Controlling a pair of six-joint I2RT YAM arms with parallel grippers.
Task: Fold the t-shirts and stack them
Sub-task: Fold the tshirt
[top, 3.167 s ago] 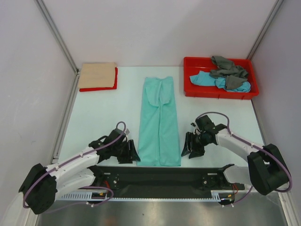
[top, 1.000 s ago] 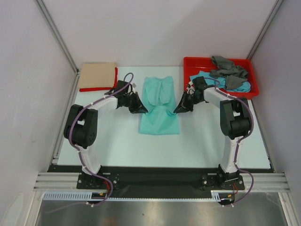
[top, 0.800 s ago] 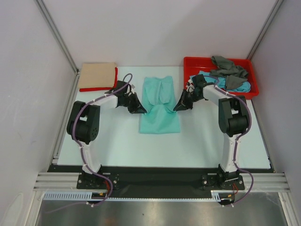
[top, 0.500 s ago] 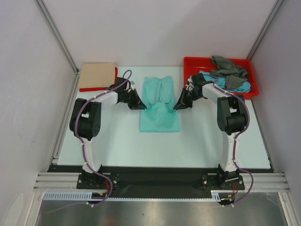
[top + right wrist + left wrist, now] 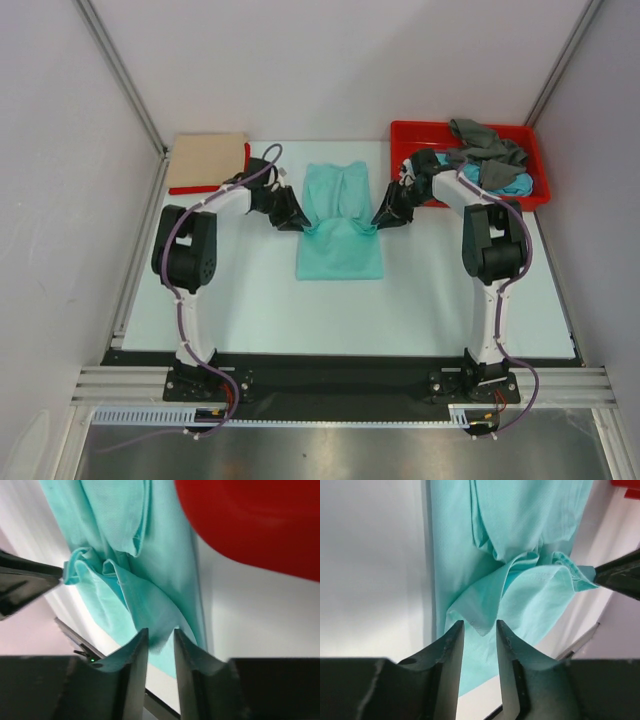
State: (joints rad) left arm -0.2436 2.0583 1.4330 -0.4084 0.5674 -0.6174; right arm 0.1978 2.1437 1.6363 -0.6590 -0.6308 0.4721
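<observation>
The mint-green t-shirt (image 5: 340, 240) lies in the middle of the table, its near part folded up over the rest. My left gripper (image 5: 300, 222) is at the shirt's left edge and my right gripper (image 5: 380, 220) at its right edge, both at the raised fold. In the left wrist view the left gripper (image 5: 479, 626) stands open, with a loose corner of the shirt (image 5: 520, 555) at its tips. In the right wrist view the right gripper (image 5: 161, 632) stands open, with the shirt (image 5: 150, 600) lying in the gap.
A red tray (image 5: 470, 197) at the far right holds a crumpled grey shirt (image 5: 485, 145) and a turquoise-blue shirt (image 5: 440, 168), close behind the right gripper. A folded beige shirt (image 5: 207, 160) lies on a red shirt (image 5: 205, 188) at the far left.
Both grippers have carried the shirt's near hem from the near edge up over its far half, taking about a third off its length. In the last half second they have crept slightly farther away.
</observation>
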